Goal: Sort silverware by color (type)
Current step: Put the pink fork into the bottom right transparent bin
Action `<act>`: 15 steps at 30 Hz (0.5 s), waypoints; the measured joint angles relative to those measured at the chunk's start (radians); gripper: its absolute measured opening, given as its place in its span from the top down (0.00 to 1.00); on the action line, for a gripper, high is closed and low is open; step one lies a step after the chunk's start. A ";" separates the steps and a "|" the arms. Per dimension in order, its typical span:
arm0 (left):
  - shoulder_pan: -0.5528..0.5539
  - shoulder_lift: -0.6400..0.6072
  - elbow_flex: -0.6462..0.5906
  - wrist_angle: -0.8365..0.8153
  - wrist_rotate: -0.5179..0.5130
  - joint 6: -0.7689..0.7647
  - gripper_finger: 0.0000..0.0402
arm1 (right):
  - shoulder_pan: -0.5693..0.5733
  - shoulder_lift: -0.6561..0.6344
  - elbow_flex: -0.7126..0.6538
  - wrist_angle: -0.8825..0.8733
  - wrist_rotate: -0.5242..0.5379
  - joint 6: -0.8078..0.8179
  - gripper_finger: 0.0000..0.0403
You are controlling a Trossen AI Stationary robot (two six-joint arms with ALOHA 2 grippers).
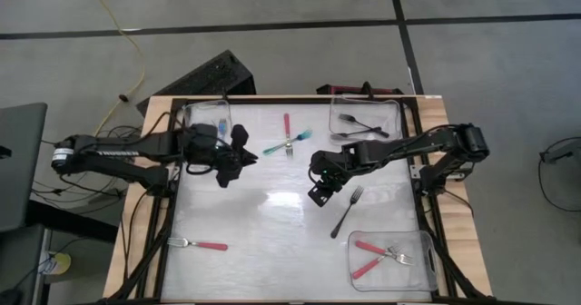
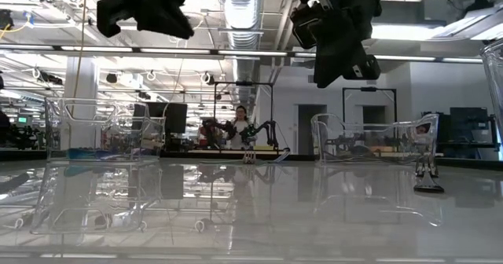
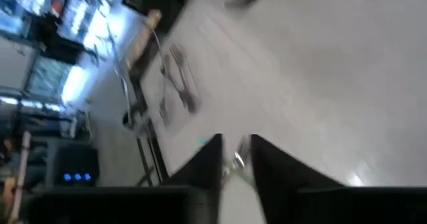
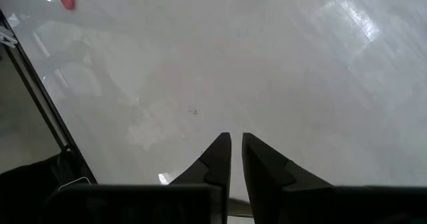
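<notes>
Loose on the table lie a teal fork [image 1: 295, 141], crossed by a red-handled fork [image 1: 287, 123], a black fork [image 1: 347, 210] and another red-handled fork [image 1: 200, 245]. My left gripper [image 1: 247, 154] hangs raised just left of the teal fork, its fingers a narrow gap apart. In the left wrist view a bit of metal [image 3: 237, 161] shows in that gap without filling it. My right gripper [image 1: 320, 194] hangs shut over bare table, left of the black fork, and holds nothing [image 4: 237, 147].
Three clear trays stand on the table: far left [image 1: 192, 114] with a blue piece inside, far right [image 1: 399, 114] holding black forks [image 1: 359, 123], near right [image 1: 427, 250] holding red forks [image 1: 372, 249]. Bare table lies between the arms. A person [image 2: 240, 126] sits far behind.
</notes>
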 joint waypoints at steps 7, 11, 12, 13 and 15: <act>0.018 0.000 0.049 -0.156 -0.104 -0.085 1.00 | 0.000 0.000 0.000 0.001 0.000 -0.002 0.85; 0.025 0.001 0.049 -0.155 -0.175 -0.218 0.97 | 0.000 0.000 0.000 0.001 0.000 -0.002 0.85; 0.028 0.001 0.049 -0.155 -0.181 -0.233 0.95 | 0.000 0.000 0.000 0.001 0.000 -0.002 0.85; 0.032 0.001 0.049 -0.157 -0.183 -0.249 0.93 | 0.000 0.000 0.000 0.000 0.000 -0.002 0.85; 0.042 0.004 0.049 -0.162 -0.179 -0.305 0.89 | 0.000 0.000 0.000 0.001 0.000 -0.002 0.85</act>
